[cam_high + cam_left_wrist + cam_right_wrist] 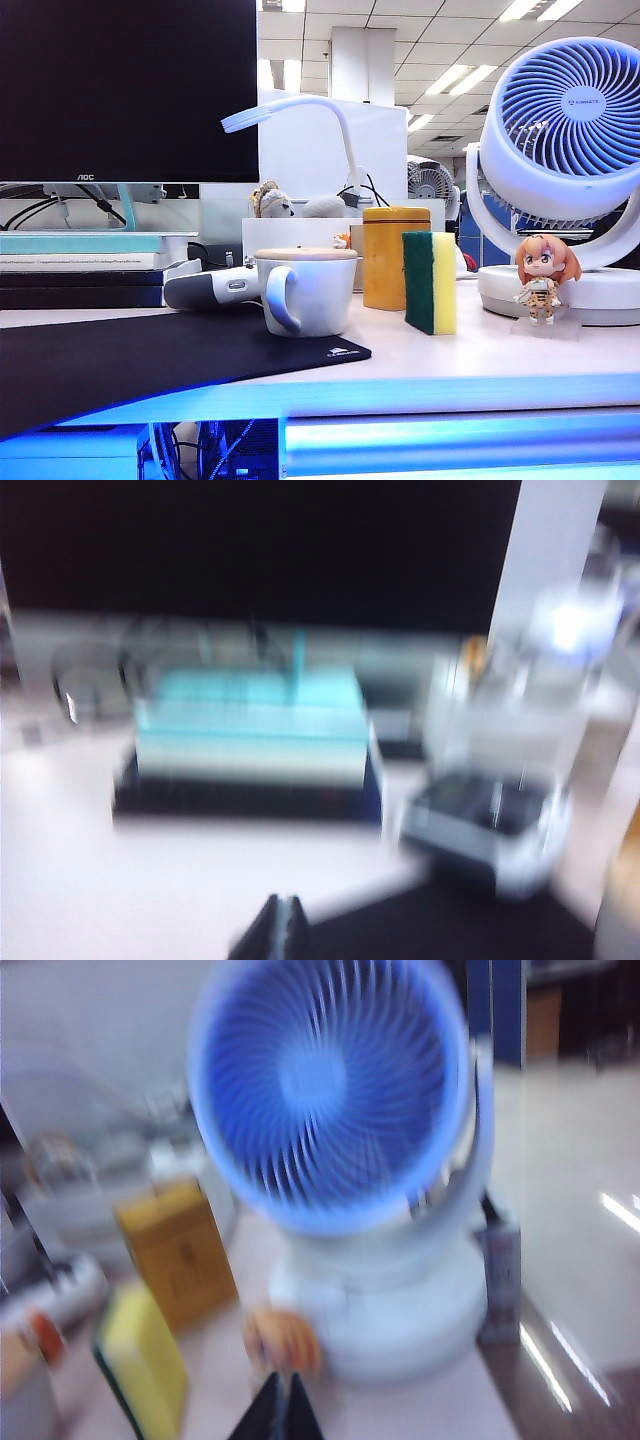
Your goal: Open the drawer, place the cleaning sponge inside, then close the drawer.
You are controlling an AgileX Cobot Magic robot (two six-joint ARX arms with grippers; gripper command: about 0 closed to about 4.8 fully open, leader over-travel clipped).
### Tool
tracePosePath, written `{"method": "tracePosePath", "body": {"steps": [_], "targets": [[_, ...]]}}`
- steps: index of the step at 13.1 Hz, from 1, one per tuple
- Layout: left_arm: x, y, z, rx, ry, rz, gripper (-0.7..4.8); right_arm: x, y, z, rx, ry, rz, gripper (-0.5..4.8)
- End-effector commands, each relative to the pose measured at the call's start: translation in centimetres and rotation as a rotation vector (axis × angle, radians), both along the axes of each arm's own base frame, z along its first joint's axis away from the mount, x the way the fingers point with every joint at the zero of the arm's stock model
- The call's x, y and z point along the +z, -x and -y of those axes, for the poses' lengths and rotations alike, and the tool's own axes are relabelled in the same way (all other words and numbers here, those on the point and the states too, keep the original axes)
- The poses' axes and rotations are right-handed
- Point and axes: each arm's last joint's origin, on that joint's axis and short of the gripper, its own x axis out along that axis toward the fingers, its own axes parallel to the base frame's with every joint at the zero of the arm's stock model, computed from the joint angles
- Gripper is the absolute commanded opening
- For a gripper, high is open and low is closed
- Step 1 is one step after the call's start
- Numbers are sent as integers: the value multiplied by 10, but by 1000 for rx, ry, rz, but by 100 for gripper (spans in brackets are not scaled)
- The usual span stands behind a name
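The cleaning sponge (430,282) stands on edge on the white desktop, green layer to the left and yellow to the right, just right of a yellow tin (395,257). The right wrist view shows the sponge (145,1360) too, blurred, off to one side of my right gripper (283,1380), which is shut and empty above the desk, short of the figurine. The drawer (460,445) is the blue-lit white front under the desktop, and it is closed. My left gripper (284,900) is shut and empty over the desk near the mat's edge. Neither arm appears in the exterior view.
A white mug (303,290) sits on a black desk mat (150,360). A big white fan (565,150) and a small figurine (545,278) stand at the right. A monitor (128,90), stacked books (90,265), a lamp (300,110) and a grey handheld device (210,288) fill the back left.
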Motion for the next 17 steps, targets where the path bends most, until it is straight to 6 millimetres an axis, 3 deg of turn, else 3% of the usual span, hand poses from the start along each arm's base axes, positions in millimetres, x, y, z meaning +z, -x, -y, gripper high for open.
{"method": "tracePosePath", "body": {"steps": [1,4,6,8,11,17], "targets": [[44,4,-1,19,0,57,-5,30,11,0,-3,-19,9,-5],[106,-17,3,-29,-84,-62,-5,79,16,1,-1,-21,-39,-5],[125,-29,7,-100,-93,-128,-5,94,13,0,10,-50,-58,-5],[157,-50,17,-339,-91,-209,-5,115,2,-1,32,-179,-157,-5],[171,-57,22,-496,-83,-219,-5,128,-9,-4,130,-282,-180,-5],[168,-59,29,-607,-77,-255,-5,129,-33,-9,263,-532,-261,-5]]}}
